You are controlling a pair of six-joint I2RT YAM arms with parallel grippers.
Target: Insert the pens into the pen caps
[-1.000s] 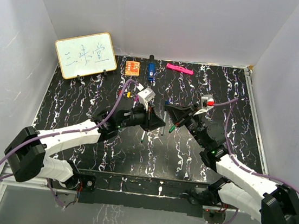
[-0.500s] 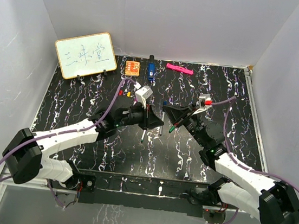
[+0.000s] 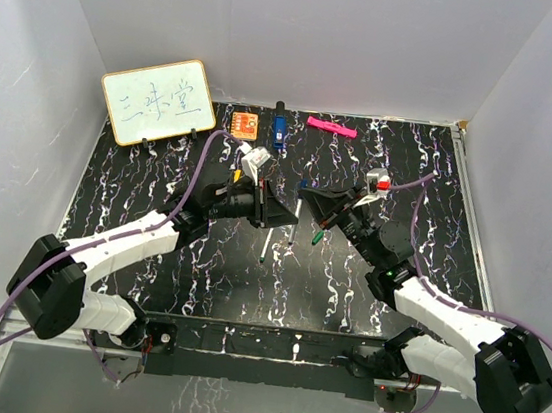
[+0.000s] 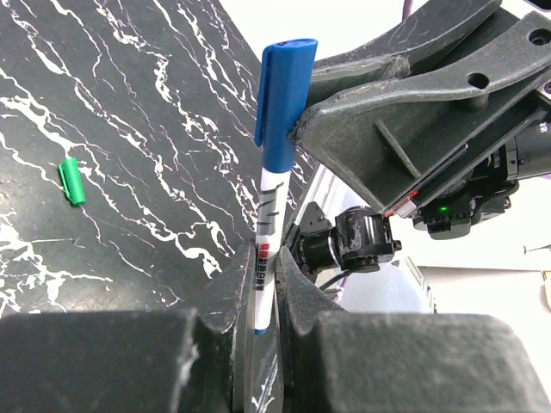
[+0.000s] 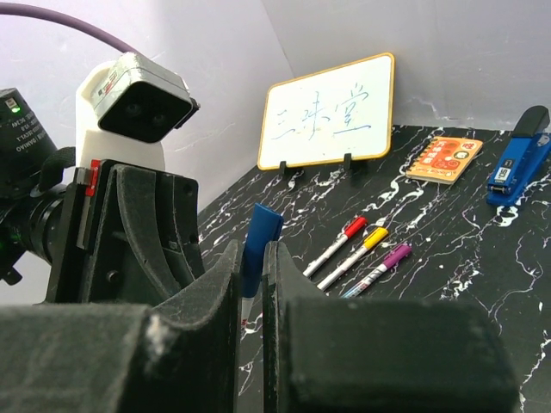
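My left gripper (image 4: 265, 267) is shut on the white barrel of a pen (image 4: 268, 211) and holds it upright above the table. A blue cap (image 4: 280, 103) sits on the pen's top end. My right gripper (image 5: 251, 258) is shut on that blue cap (image 5: 258, 234). In the top view the two grippers meet at the table's middle, left (image 3: 283, 217) and right (image 3: 308, 192). Red (image 5: 340, 245), yellow (image 5: 355, 256) and purple (image 5: 380, 265) capped pens lie side by side. A loose green cap (image 4: 72, 181) and a green-tipped pen (image 3: 265, 248) lie on the table.
A whiteboard (image 3: 158, 101) stands at the back left. An orange notebook (image 3: 245, 124), a blue stapler-like object (image 3: 278, 130) and a flat pink tool (image 3: 330, 127) lie along the back edge. White walls close in the black marbled table (image 3: 411, 173).
The left gripper has moved a little to the left and towards the back, with both grippers still joined at the pen and blue cap.
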